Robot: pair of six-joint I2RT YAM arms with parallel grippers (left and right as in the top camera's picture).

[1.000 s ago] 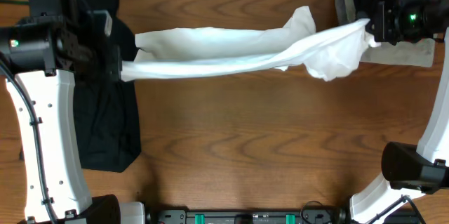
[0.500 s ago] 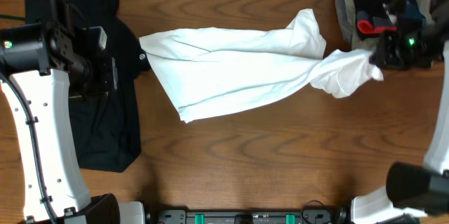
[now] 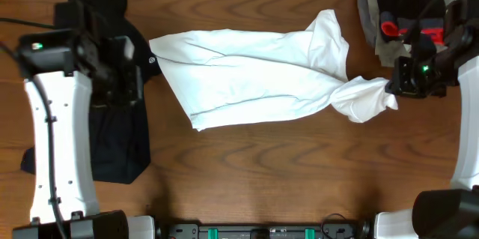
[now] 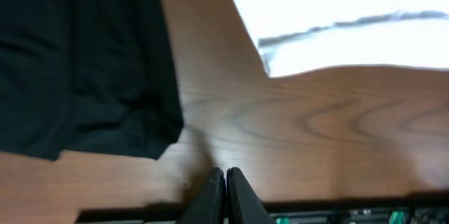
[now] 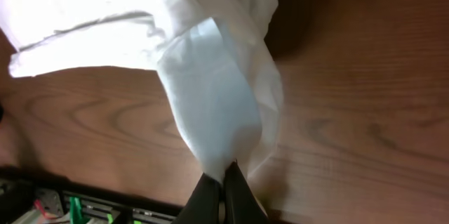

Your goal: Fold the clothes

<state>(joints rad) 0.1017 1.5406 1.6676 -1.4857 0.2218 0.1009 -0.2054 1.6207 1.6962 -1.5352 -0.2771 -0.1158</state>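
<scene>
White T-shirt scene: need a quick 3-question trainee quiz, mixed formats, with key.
1. True or false: the left gripper holds the white T-shirt.
2. Fill in: the right gripper is shut on the ____.
3. Where does the black hooded top lie? A) beside the white T-shirt, on the left arm's side B) on top of the white T-shirt C) in the right gripper
Key: 1 false, it is shut and empty; 2 white T-shirt; 3 A.

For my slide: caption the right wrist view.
Right gripper shut on a bunched end of the T-shirt, over the table.
</scene>
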